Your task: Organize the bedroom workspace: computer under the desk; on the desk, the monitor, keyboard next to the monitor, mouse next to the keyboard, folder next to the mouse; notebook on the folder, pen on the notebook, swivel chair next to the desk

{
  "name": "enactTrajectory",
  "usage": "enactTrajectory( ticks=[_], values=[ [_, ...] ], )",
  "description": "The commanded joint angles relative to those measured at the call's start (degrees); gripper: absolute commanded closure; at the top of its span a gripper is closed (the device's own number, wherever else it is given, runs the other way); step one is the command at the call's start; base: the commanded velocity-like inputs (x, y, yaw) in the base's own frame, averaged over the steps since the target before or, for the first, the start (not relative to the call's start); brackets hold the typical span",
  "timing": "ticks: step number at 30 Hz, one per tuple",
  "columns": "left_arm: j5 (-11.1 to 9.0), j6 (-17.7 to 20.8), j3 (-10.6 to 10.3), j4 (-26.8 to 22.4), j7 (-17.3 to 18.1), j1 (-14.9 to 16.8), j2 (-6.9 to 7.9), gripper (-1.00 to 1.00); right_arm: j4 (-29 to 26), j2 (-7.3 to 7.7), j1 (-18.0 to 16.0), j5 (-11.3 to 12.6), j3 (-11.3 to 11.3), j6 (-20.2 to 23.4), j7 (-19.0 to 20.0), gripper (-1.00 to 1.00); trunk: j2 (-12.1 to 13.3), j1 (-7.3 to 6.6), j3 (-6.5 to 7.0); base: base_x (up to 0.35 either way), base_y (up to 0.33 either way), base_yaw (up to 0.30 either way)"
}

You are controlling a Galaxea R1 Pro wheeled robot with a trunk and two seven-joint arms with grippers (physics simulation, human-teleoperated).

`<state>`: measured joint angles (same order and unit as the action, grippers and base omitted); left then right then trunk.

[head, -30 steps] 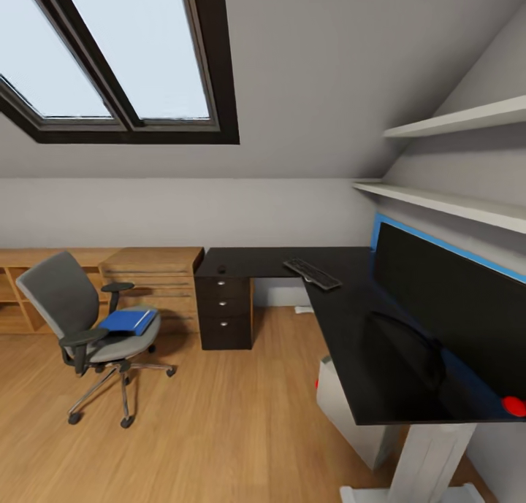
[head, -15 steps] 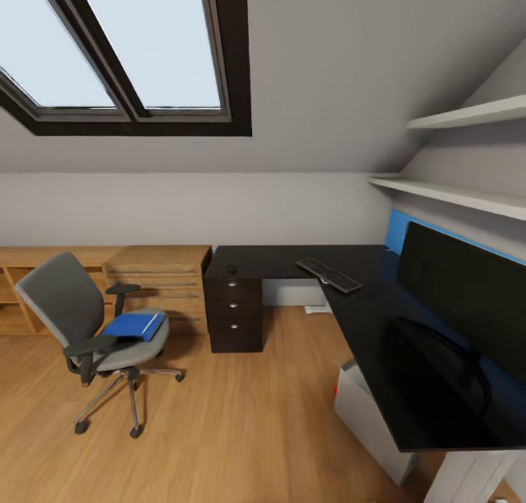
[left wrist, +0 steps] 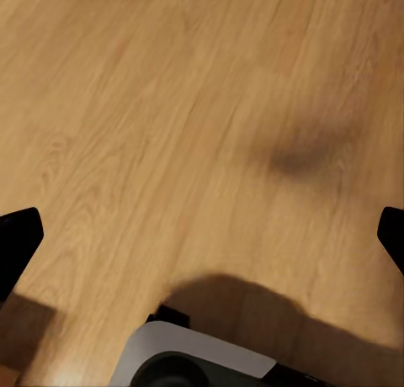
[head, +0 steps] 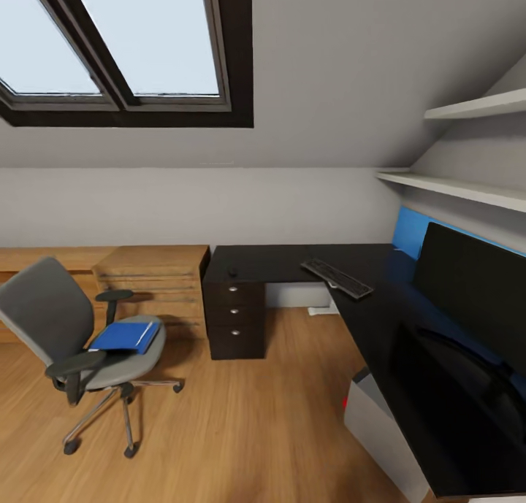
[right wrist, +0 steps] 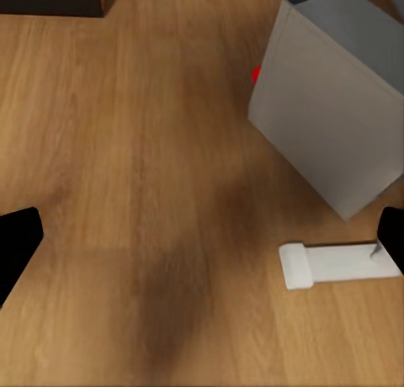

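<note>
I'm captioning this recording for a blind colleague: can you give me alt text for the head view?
A blue folder lies on the seat of a grey swivel chair on the wooden floor, left of a black L-shaped desk. The desk holds a keyboard, a small dark mouse and a large monitor; a grey computer stands beneath it.

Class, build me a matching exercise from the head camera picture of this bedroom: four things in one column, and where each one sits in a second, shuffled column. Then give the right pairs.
Things
1. folder
2. keyboard
3. computer
4. mouse

Places
A. on the floor under the desk
B. on the seat of the swivel chair
C. on the desk above the drawers
D. on the desk near its inner corner, left of the monitor

Pairs: 1-B, 2-D, 3-A, 4-C
</note>
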<state>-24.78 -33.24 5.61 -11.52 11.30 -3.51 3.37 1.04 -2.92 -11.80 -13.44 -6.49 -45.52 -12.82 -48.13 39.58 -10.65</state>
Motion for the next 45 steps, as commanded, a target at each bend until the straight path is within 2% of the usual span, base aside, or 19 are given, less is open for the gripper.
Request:
enactTrajectory(
  ticks=[1, 21, 32, 45],
  values=[
    [-0.2, 0.1, 0.46, -0.06, 0.61, -0.02, -0.03, -1.0, 0.11, 0.0, -0.07, -0.62, -0.46, -0.19, -0.27, -1.0, -0.05, 0.04, -0.16, 0.333, 0.009, -0.064],
    [-0.23, 0.08, 0.46, -0.04, 0.61, -0.02, -0.04, -1.0, 0.14, -0.04, -0.07, -0.62, -0.45, -0.19, -0.13, -1.0, -0.05, 0.04, -1.63, 0.327, 0.001, -0.027],
    [-0.08, -0.48, 0.31, -0.14, 0.65, -0.03, -0.09, -1.0, 0.12, -0.06, -0.07, -0.62, -0.43, -0.19, -0.1, -1.0, -0.05, 0.04, -1.68, 0.058, 0.0, 0.0],
    [-0.27, -0.33, 0.28, -0.17, 0.55, -0.01, -0.03, -1.0, 0.14, -0.06, -0.07, -0.62, -0.43, -0.19, -0.08, -1.0, 5.16, -2.81, 0.65, 0.002, 0.0, 0.0]
  ],
)
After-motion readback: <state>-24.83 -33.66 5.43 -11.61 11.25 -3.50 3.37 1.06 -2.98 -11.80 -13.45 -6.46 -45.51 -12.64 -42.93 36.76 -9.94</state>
